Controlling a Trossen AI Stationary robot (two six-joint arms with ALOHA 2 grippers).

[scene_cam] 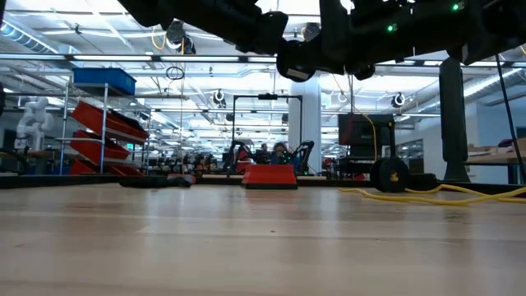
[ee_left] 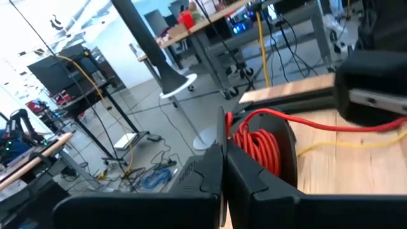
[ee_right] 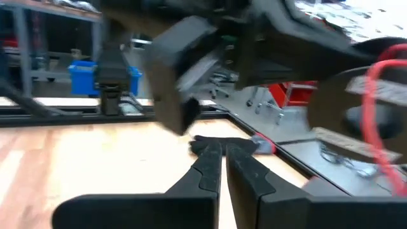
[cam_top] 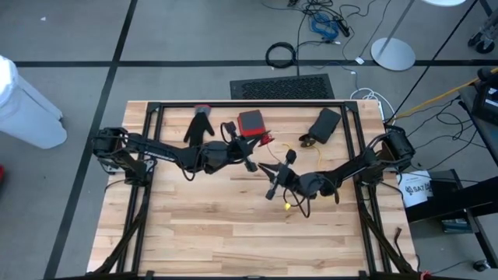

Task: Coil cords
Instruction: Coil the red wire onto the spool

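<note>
Black glove (cam_top: 199, 124), red box (cam_top: 251, 122), black pouch (cam_top: 324, 124).

Grey floor (cam_top: 70, 43) with dark seam lines around wood table (cam_top: 233, 233). Black mat (cam_top: 282, 85) at 12 o'clock off the table edge, white round stand base (cam_top: 393, 53) at 1 o'clock, white bin (cam_top: 23, 101) at 9 o'clock. Low view: open workshop, ceiling strip lights (scene_cam: 99, 62), red shelving (scene_cam: 107, 136) with blue bin (scene_cam: 103, 80) at left.

Near half of the table (cam_top: 202, 233) open, far edge crowded by black glove (cam_top: 200, 124), red box (cam_top: 250, 122), black case (cam_top: 324, 124)
</note>
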